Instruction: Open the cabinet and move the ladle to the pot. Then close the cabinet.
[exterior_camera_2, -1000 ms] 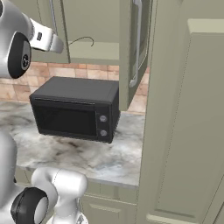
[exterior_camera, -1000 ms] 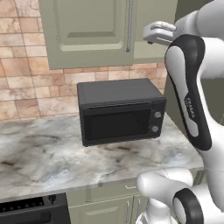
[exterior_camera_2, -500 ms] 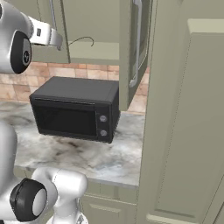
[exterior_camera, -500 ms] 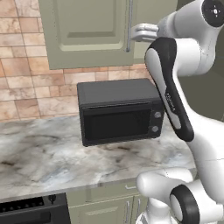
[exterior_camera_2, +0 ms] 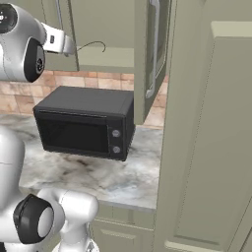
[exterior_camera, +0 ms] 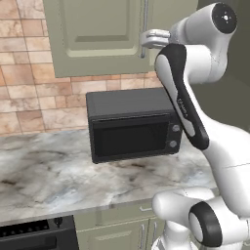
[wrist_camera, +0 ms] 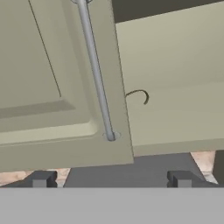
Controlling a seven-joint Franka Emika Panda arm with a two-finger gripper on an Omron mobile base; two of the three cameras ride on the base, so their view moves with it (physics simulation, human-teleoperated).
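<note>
Two doors front the cabinet (exterior_camera_2: 106,29): the left one (exterior_camera: 97,34) is shut, with its silver handle (wrist_camera: 95,72) running down its right edge, and the right one (exterior_camera_2: 152,49) is swung out wide. Just right of the shut door, on the bare shelf (wrist_camera: 175,113) inside, lies the ladle (wrist_camera: 139,95), a thin curved brown line near the door's edge. The gripper (wrist_camera: 111,178) hangs in front of the shut door's lower corner, jaws spread wide and holding nothing, apart from the handle. Below the cabinet a black microwave (exterior_camera: 132,129) sits on the marble worktop (exterior_camera: 44,180), against a brick wall (exterior_camera: 29,93).
</note>
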